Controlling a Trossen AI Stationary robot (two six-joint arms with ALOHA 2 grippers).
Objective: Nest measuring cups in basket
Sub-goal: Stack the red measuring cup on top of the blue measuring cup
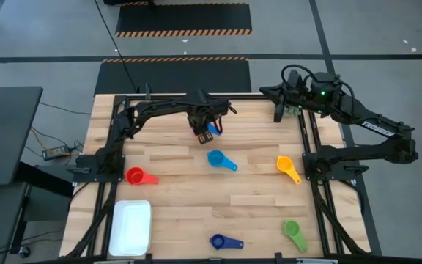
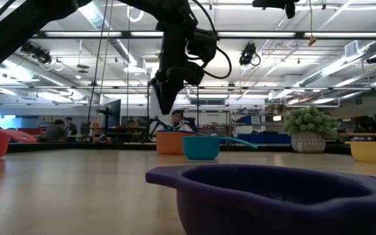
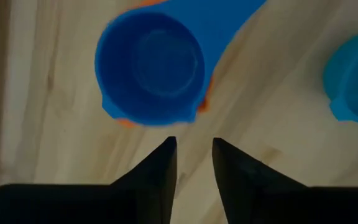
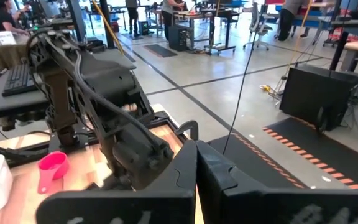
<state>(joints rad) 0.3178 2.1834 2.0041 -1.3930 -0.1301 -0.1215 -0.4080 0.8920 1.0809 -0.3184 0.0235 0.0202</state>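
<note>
Fingers of the left gripper (image 3: 194, 163) stand slightly parted with nothing between them, directly above a blue measuring cup (image 3: 151, 65) seated inside an orange one (image 2: 170, 141) at the far middle of the counter (image 1: 182, 183), judged a nested pair just let go. Right gripper (image 4: 196, 168), pressed shut, is parked at the far right edge. Red (image 1: 136, 176), light blue (image 1: 217, 158), yellow (image 1: 286, 166), green (image 1: 292, 229) and navy (image 1: 220, 241) cups lie scattered, so the white basket (image 1: 131, 227) at the near left holds none.
</note>
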